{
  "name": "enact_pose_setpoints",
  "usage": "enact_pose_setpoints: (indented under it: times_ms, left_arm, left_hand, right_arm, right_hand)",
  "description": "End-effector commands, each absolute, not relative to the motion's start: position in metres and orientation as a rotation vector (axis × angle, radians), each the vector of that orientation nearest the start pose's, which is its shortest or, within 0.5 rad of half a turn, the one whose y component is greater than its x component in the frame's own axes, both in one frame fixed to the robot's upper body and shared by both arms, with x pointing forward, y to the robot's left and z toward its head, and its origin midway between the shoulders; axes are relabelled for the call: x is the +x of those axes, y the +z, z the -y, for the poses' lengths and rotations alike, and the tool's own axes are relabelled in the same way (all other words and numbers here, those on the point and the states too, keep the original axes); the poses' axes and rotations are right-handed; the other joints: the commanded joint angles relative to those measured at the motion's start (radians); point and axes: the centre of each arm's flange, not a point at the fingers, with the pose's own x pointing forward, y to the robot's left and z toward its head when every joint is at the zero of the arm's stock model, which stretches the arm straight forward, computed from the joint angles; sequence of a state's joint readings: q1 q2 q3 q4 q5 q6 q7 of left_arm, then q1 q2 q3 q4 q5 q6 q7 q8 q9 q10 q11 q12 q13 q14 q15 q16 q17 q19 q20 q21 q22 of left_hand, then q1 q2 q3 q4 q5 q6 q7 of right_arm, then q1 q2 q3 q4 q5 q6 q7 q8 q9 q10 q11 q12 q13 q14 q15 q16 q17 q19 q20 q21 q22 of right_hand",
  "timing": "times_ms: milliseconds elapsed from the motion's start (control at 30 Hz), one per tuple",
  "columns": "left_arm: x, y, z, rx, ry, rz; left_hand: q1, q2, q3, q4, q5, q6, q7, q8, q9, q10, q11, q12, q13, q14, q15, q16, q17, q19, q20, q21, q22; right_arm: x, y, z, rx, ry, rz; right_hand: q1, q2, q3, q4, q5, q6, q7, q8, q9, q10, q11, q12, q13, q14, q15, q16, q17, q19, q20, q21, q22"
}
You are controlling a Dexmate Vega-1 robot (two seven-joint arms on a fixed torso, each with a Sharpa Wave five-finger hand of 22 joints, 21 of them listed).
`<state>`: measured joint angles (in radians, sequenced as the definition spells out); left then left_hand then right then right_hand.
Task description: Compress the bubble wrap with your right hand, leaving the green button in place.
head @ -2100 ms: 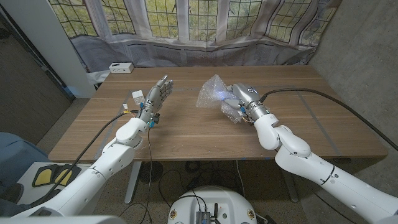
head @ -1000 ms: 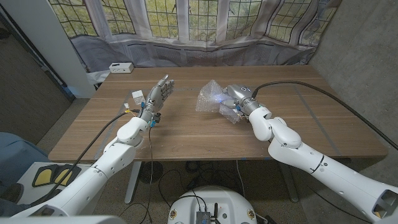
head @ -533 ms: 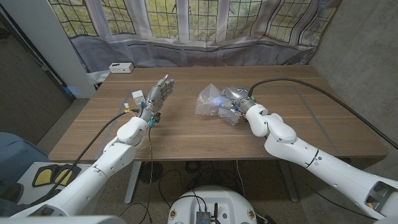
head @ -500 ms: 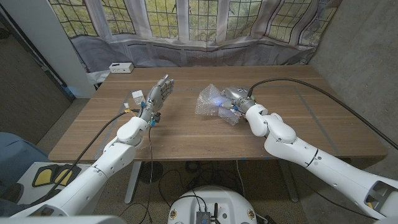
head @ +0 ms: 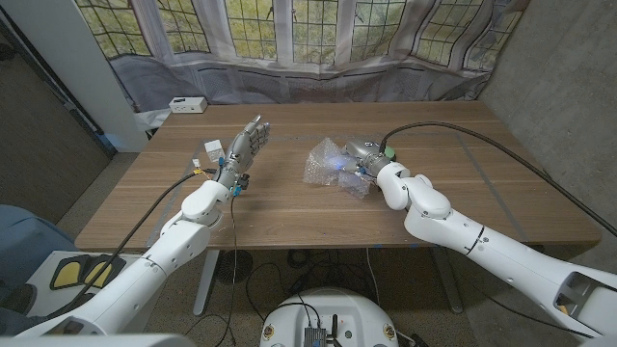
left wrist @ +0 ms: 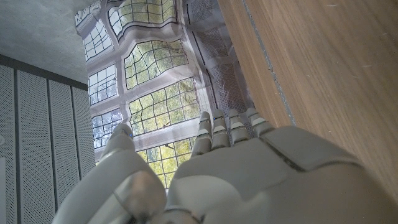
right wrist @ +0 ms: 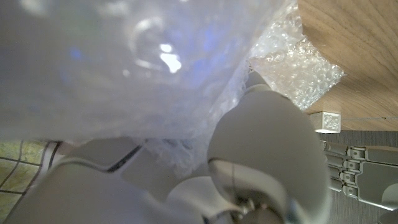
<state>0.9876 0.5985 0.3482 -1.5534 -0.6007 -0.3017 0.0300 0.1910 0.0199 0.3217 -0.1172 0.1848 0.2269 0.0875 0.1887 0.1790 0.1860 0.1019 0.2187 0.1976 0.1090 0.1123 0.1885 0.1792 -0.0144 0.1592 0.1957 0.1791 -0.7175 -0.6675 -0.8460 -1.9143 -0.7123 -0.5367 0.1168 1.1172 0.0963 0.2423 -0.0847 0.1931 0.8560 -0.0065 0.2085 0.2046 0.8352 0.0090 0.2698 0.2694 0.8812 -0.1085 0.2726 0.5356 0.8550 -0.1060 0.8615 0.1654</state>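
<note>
1. A white box (head: pixel 186 104) with a flat rectangular shape lies at the far left corner of the table (head: pixel 289 207), which is of wood with a long straight grain

2. A small white block (head: pixel 212 148) stands on the table just beside the left hand; it also shows in the right wrist view (right wrist: pixel 328 121)

3. The left hand (head: pixel 244 147) is raised over the left part of the table, palm upright, fingers straight and a little apart, and it holds nothing. In the left wrist view the smooth grey palm side of this hand (left wrist: pixel 249 168) shows, with the fingertips pointing to the leaded window (left wrist: pixel 155 93)

4. The bubble wrap (head: pixel 328 162) lies near the middle of the table, a little to the right. It is a clear, crumpled plastic sheet with small round bubbles, and it shines bluish where light falls on it

5. The right hand (head: pixel 359 154) presses on the right side of the wrap and its fingers are closed into it. In the right wrist view the wrap (right wrist: pixel 155 68) is bunched against the grey, rounded fingers (right wrist: pixel 267 149), and a flatter part of it lies on the wood

6. A small green button (head: pixel 390 149) shows just beside the right wrist, to its right; whether it touches the wrist I cannot tell
</note>
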Motion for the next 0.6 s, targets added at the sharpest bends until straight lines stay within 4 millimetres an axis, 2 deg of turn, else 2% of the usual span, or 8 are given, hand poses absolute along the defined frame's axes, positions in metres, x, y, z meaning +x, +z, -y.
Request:
enact_pose_setpoints:
  times_ms: [33, 200, 433, 600]
  left_arm:
    - [0.6, -0.03, -0.272, 0.024, -0.25, 0.663]
    - [0.602, -0.033, -0.269, 0.024, -0.259, 0.655]
    - [0.601, -0.035, -0.268, 0.023, -0.258, 0.654]
    - [0.6, -0.035, -0.269, 0.022, -0.258, 0.655]
  left_hand:
    - [0.003, 0.01, 0.001, -0.007, -0.003, 0.006, -0.001, 0.002, 0.003, 0.006, -0.002, 0.001, 0.004, 0.007, 0.006, 0.002, 0.002, -0.002, 0.007, 0.003, 0.002]
    - [0.003, 0.01, 0.001, -0.007, -0.003, 0.007, -0.001, 0.002, 0.003, 0.006, -0.002, 0.001, 0.004, 0.006, 0.006, 0.002, 0.002, -0.002, 0.007, 0.003, 0.002]
    - [0.003, 0.01, 0.001, -0.008, -0.003, 0.008, -0.001, 0.003, 0.003, 0.006, 0.0, 0.001, 0.004, 0.006, 0.007, 0.002, 0.003, -0.002, 0.007, 0.003, 0.002]
    - [0.003, 0.01, 0.001, -0.008, -0.003, 0.008, -0.001, 0.003, 0.003, 0.007, 0.0, 0.001, 0.004, 0.007, 0.007, 0.002, 0.003, -0.002, 0.007, 0.003, 0.002]
  right_arm:
    - [0.587, -0.02, 0.112, -1.521, 0.036, 0.508]
    - [0.589, -0.025, 0.112, -1.53, 0.036, 0.5]
    - [0.59, -0.03, 0.112, -1.542, 0.031, 0.483]
    - [0.589, -0.032, 0.112, -1.544, 0.026, 0.48]
  right_hand:
    - [-0.012, 0.0, -0.002, -0.002, -0.001, -0.011, 0.001, -0.006, 0.001, -0.012, -0.001, -0.005, 0.002, -0.011, 0.008, -0.005, 0.002, -0.008, -0.048, -0.005, 0.002]
    - [-0.011, 0.001, 0.0, -0.007, -0.001, -0.019, 0.003, -0.009, 0.001, -0.023, 0.0, -0.01, 0.003, -0.025, 0.006, -0.01, 0.001, -0.014, -0.05, -0.01, 0.002]
    - [-0.022, -0.006, -0.004, -0.012, -0.003, -0.055, 0.004, -0.019, 0.002, -0.049, 0.006, -0.022, 0.004, -0.066, 0.016, -0.026, -0.001, -0.044, -0.039, -0.028, 0.001]
    - [-0.039, -0.014, -0.011, -0.015, -0.007, -0.087, 0.011, -0.024, 0.003, -0.085, 0.011, -0.037, 0.004, -0.116, 0.041, -0.042, -0.001, -0.08, -0.027, -0.051, 0.001]
